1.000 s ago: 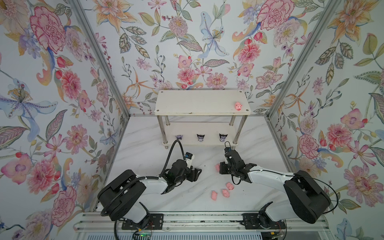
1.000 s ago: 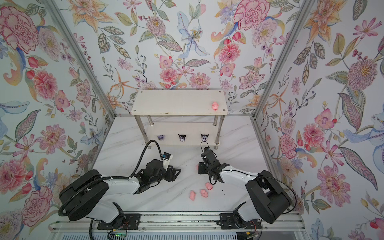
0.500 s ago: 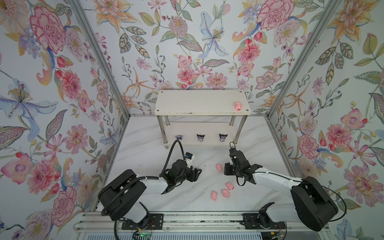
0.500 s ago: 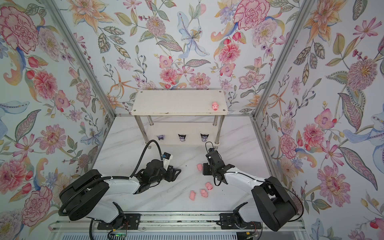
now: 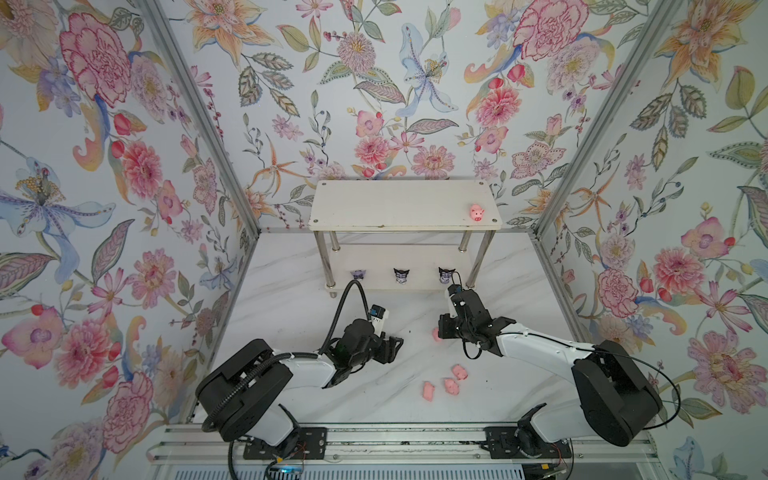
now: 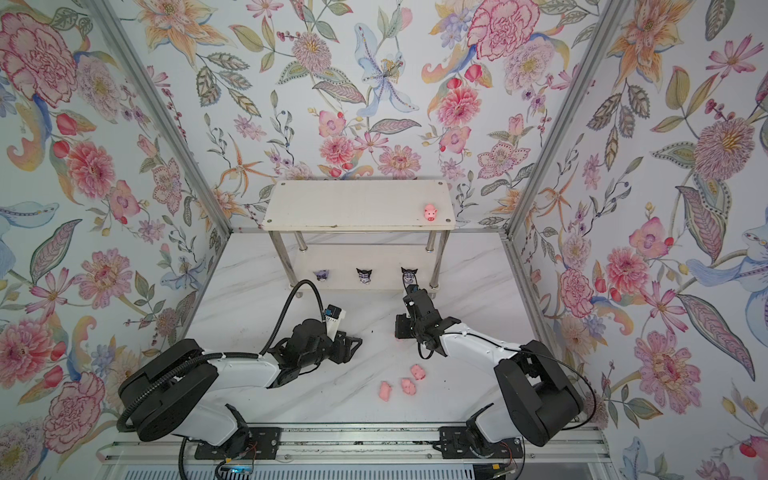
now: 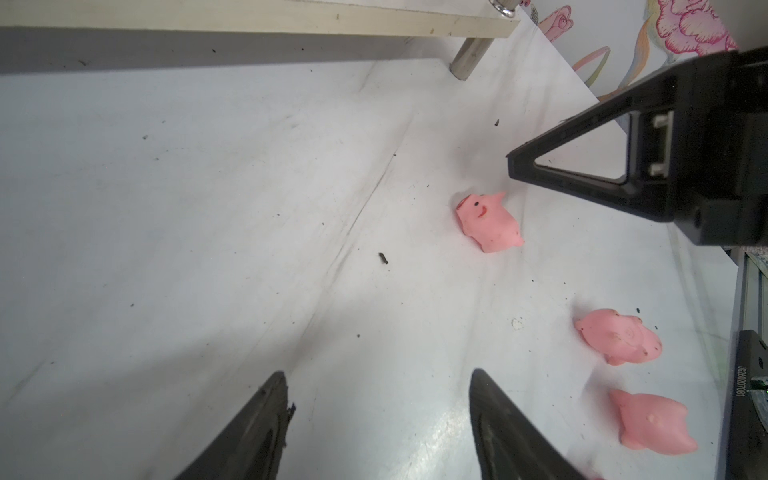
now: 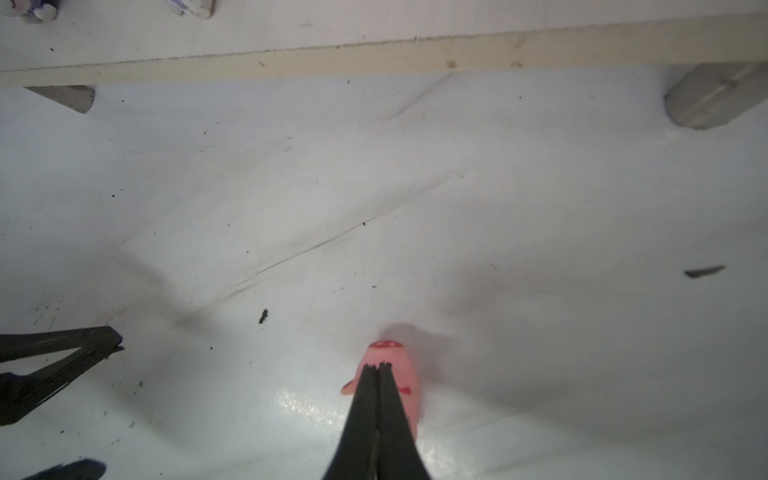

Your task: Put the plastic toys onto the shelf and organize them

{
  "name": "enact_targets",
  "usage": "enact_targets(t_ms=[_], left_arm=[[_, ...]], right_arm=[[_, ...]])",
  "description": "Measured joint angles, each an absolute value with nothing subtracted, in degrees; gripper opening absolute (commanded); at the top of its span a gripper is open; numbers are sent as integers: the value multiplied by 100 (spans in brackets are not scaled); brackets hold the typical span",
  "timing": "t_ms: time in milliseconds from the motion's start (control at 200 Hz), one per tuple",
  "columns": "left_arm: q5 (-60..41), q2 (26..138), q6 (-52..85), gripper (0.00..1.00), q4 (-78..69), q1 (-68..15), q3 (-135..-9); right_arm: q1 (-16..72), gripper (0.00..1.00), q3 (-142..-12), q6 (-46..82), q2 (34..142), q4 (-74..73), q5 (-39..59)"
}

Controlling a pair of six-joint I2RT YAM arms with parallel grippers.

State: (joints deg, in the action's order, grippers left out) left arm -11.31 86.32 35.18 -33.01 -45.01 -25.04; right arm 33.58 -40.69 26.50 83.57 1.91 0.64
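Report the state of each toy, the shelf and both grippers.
Left gripper: open, empty.
Right gripper: fingers shut, empty.
Shelf: standing upright.
Pig on top tier: resting near right end.
Three purple figurines: standing in a row on lower tier.
Pig by right gripper: loose on table, ungripped.
Three front pigs: lying loose on table.

1. Robot test cell in a lab, not a home: a small booth boxed in by flat floral wallpaper panels (image 5: pixel 374 104).
2. Bare aluminium posts (image 5: pixel 205 124) at the booth corners.
3. Marble-print tabletop (image 5: pixel 282 303), scuffed and specked in the wrist views.
4. Left arm (image 5: pixel 299 365) and right arm (image 5: pixel 536 345) bolted to a metal rail (image 5: pixel 395 442) at the front edge.
5. Staged props: small shelf (image 5: pixel 403 203), tiny plastic toys (image 5: pixel 451 384).
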Motion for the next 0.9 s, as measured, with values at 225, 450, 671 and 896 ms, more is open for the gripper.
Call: enact_targets(t_ms=[225, 450, 671, 896], left_arm=[[-1129, 8619, 3516, 70, -3299, -4501, -2504], [-1068, 8523, 3514, 71, -3256, -4501, -2460], [-1004, 8506, 3514, 71, -3214, -4501, -2449], [-1009, 8508, 3514, 71, -3216, -4501, -2449]], right_arm=[[3299, 0, -4259, 2523, 8888, 141, 47], [3299, 0, -4263, 2482, 9013, 93, 58], [3363, 0, -3809, 2491, 8650, -64, 19], [3452, 0, -3052, 2622, 7797, 296, -106]])
